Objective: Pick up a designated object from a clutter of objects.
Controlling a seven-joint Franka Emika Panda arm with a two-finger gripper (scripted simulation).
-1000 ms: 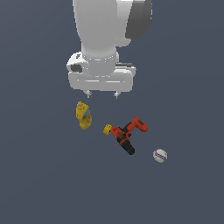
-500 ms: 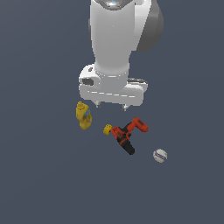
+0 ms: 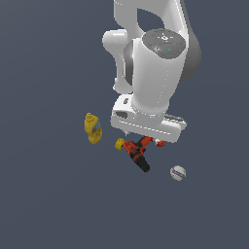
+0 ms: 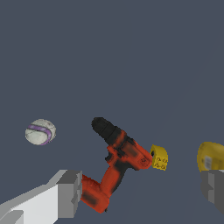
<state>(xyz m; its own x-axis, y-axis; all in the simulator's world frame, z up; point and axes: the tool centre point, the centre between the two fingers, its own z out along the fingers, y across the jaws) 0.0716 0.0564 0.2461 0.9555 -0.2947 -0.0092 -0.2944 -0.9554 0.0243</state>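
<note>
The small white ball with a purple stitched band (image 3: 178, 172) lies alone on the dark grey desk (image 3: 48, 194), apart from the red-and-black power drill (image 3: 136, 150), toward the exterior view's right. The pincer (image 4: 140, 194), spread wide and empty, hangs over the drill, so the ball sits off to one side, outside its fingers (image 4: 70, 193). The coming move probably needs a sideways shift past the drill's black nose.

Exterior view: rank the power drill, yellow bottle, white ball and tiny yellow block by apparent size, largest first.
1. Power drill, partly hidden by the arm
2. Yellow bottle
3. White ball
4. Tiny yellow block
</note>
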